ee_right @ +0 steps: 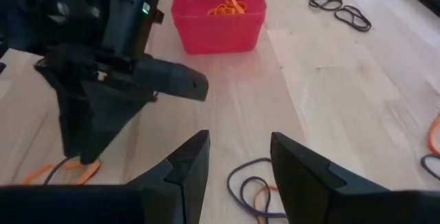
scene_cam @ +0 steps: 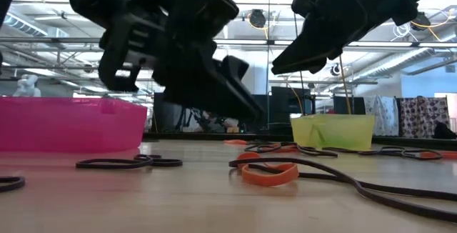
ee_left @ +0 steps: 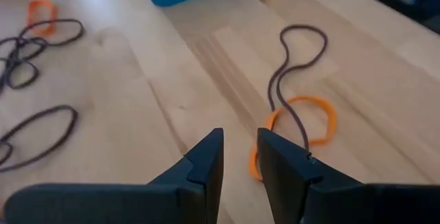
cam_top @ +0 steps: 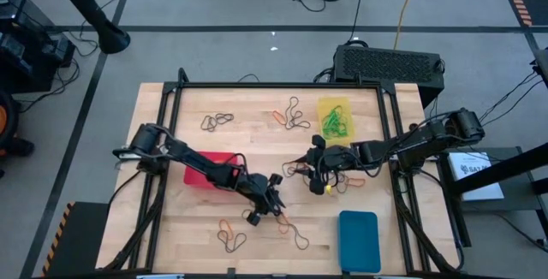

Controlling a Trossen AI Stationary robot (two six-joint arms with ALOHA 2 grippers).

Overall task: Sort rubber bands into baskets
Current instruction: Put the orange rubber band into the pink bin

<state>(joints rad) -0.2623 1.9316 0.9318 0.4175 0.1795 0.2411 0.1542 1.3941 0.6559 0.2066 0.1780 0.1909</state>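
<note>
- The left gripper (cam_top: pixel 276 200) is hanging low over the middle of the wooden table (cam_top: pixel 188 236), toward its front; in its own wrist view the fingers (ee_left: pixel 206 165) are standing a narrow gap apart with nothing between them.
- Just ahead of those fingertips an orange rubber band (ee_left: pixel 295 131) is lying flat, with a long dark band (ee_left: pixel 292 66) trailing across it.
- The right gripper (cam_top: pixel 318 181) is hovering near the table's middle, just to the right of the left one; its fingers (ee_right: pixel 189 162) are standing moderately apart and holding nothing, with a dark and orange tangle (ee_right: pixel 254 189) lying on the wood under them.
- Along the front edge, a dark and orange cluster (cam_top: pixel 229 234) is lying left of centre, and the blue basket (cam_top: pixel 358 240) is sitting at the front right.
- The red basket (ee_right: pixel 218 4) is resting left of centre, partly under the left arm, with orange bands (ee_right: pixel 227 5) lying inside it.
- Farther back, the yellow basket (cam_top: pixel 335 118) is holding green bands (cam_top: pixel 334 125).
- Dark loops (cam_top: pixel 216 121) are lying at the back left, and a mixed dark and orange bunch (cam_top: pixel 291 115) is lying just left of the yellow basket.
</note>
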